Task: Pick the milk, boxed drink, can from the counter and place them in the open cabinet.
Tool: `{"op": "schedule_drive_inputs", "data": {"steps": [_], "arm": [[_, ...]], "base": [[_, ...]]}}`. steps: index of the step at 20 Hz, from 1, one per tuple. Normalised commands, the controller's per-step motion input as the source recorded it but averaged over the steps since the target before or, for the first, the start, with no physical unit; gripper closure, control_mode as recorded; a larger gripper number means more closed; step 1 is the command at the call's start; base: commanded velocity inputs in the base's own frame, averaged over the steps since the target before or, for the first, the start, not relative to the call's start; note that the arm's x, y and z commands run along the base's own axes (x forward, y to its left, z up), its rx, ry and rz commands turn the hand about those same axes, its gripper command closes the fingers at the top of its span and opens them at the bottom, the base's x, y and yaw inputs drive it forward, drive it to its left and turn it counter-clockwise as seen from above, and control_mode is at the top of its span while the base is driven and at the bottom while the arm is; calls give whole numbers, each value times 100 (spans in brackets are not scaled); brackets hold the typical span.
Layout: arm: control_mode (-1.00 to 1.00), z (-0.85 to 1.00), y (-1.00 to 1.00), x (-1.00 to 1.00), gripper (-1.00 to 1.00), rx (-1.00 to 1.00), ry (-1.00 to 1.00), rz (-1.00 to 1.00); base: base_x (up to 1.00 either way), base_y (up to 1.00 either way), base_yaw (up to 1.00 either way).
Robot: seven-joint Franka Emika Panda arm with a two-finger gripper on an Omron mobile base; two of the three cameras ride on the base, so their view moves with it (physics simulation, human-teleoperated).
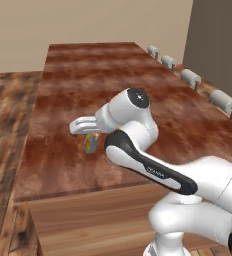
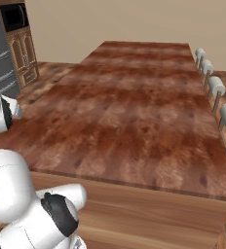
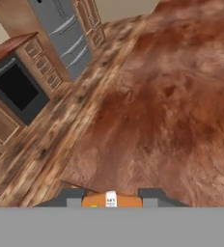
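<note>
The two-finger gripper (image 1: 90, 141) is clamped on the small yellow-orange boxed drink (image 1: 91, 142), holding it over the near left part of the long reddish-brown wood-grain counter (image 1: 138, 85); in the hand view the box (image 3: 111, 199) sits between the dark fingertips (image 3: 71, 197). The white arm (image 1: 138, 150) bends in from the lower right. Four grey-topped stools (image 1: 224, 101) line the counter's far right edge. Past the left edge lie a wooden floor (image 3: 32, 159), a grey refrigerator (image 3: 63, 34) and a black oven (image 3: 17, 89).
</note>
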Motion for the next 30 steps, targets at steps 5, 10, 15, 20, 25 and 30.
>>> {"op": "schedule_drive_inputs", "data": {"steps": [5,10,15,20,25,30], "arm": [[-100,0,-8,-85,100,-2,13,-1],[-100,43,-32,-73,100,0,0,2],[-100,42,-33,-39,100,-3,-8,9],[-100,0,-9,0,100,-3,0,3],[-100,2,-34,0,100,-24,0,23],[-100,5,-44,0,100,-26,0,21]], "base": [[0,0,0],[0,0,0],[0,0,0],[0,0,0],[0,0,0],[0,0,0]]}}
